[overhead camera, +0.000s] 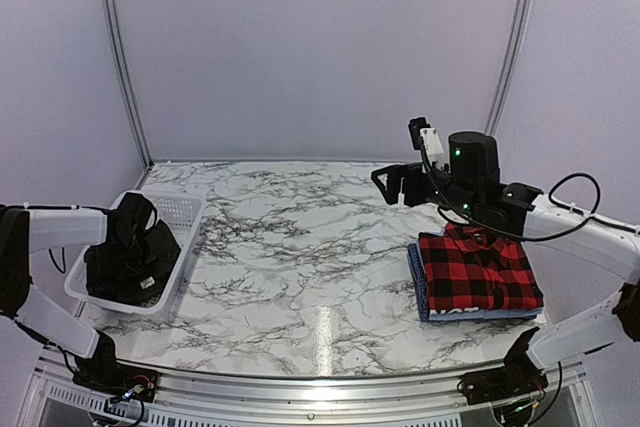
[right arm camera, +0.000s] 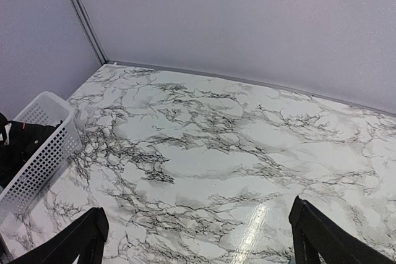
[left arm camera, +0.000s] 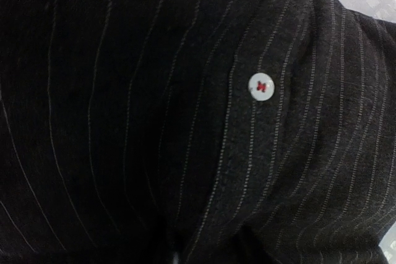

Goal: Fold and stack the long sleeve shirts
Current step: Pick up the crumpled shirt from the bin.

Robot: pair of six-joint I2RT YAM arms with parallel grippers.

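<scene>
- Reaching into the white mesh plastic basket, the left gripper is sunk in the black pinstriped button-up shirt. Its tips are down in the cloth, closing on the fabric.
- Left wrist view: all pinstripe, pressed close. One small white button with red thread, and a sliver of mesh at the top right corner.
- The black shirt lies bunched and unfolded, wholly inside the basket at the table's left side.
- Right gripper hangs over the far right of the table, fingers wide apart with nothing between them.
- Just in front of it: the red-and-black plaid shirt, folded, on top of the blue folded shirt, whose edge shows along the left and near sides.
- Judgement: two shirts stacked, one to go. The step in hand is picking the third out of the basket.
- Next move, as I read it: a firm pinch near the collar or shoulder, then a lift clear of the rim without dragging the light basket along.
- Surface: glossy white-and-grey marbled tabletop, with glare near the front.
- Room: pale lilac wall panels, with thin metal posts at the corners.
</scene>
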